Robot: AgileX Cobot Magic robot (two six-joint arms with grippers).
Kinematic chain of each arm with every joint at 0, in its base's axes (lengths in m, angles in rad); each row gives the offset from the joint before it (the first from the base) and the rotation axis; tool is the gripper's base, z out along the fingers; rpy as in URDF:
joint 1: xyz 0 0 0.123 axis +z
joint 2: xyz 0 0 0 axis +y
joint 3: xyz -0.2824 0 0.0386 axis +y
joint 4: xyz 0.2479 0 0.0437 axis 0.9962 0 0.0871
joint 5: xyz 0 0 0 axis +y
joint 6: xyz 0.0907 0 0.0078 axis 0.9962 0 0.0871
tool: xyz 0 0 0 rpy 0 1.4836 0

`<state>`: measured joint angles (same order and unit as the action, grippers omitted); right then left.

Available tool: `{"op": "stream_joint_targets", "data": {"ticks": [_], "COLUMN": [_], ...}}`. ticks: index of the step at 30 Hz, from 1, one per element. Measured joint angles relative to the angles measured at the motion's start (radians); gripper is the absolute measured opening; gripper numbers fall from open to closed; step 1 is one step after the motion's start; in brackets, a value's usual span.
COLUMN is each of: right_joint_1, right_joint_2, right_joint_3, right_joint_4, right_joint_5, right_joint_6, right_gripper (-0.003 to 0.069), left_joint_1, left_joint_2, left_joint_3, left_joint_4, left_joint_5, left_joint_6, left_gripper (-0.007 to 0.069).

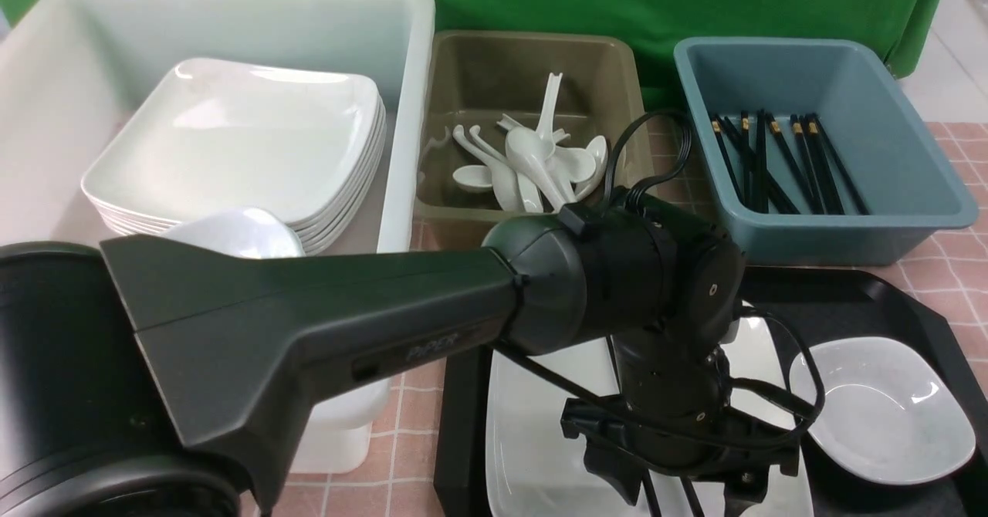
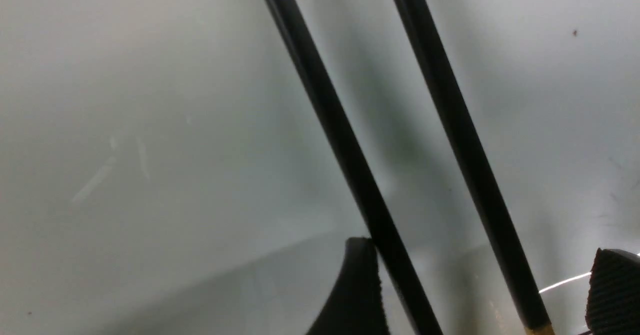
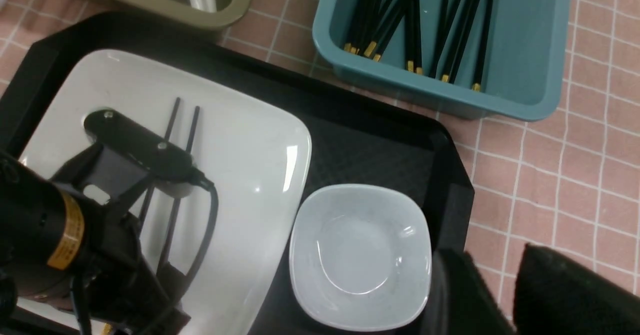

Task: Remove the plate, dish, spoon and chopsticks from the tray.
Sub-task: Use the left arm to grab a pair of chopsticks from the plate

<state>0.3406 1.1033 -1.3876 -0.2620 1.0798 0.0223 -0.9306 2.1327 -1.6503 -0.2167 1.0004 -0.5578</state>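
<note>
The chopsticks (image 3: 192, 127) lie on the plate (image 3: 250, 140) in the tray (image 3: 370, 140), the dish (image 3: 360, 255) just beside; the blue bin (image 1: 888, 100) sits behind. The left pincer (image 2: 482, 247) is spread astride both sticks, its arm (image 1: 324, 324) hiding much of the plate in the front view. The right pincer (image 3: 507, 295), slightly parted, holds nothing.

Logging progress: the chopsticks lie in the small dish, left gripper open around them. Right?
No. The chopsticks lie on the large plate, not in the dish, as the right wrist view shows. The left gripper is open around them.
</note>
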Motion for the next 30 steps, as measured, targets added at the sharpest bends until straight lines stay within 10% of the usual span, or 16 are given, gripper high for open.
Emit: {"op": "stream_joint_targets", "data": {"ticks": [21, 30], "right_joint_1": [0.000, 0.000], "right_joint_2": [-0.001, -0.001], "right_joint_3": [0.019, 0.019], "right_joint_4": [0.000, 0.000], "right_joint_5": [-0.017, -0.018], "right_joint_6": [0.000, -0.001], "right_gripper": [0.0239, 0.0239], "left_joint_1": [-0.050, -0.050], "left_joint_2": [0.002, 0.026], "left_joint_3": [0.000, -0.002], "left_joint_4": [0.079, 0.081], "left_joint_5": [0.018, 0.035], "left_joint_6": [-0.045, -0.045], "left_gripper": [0.0530, 0.0342]}}
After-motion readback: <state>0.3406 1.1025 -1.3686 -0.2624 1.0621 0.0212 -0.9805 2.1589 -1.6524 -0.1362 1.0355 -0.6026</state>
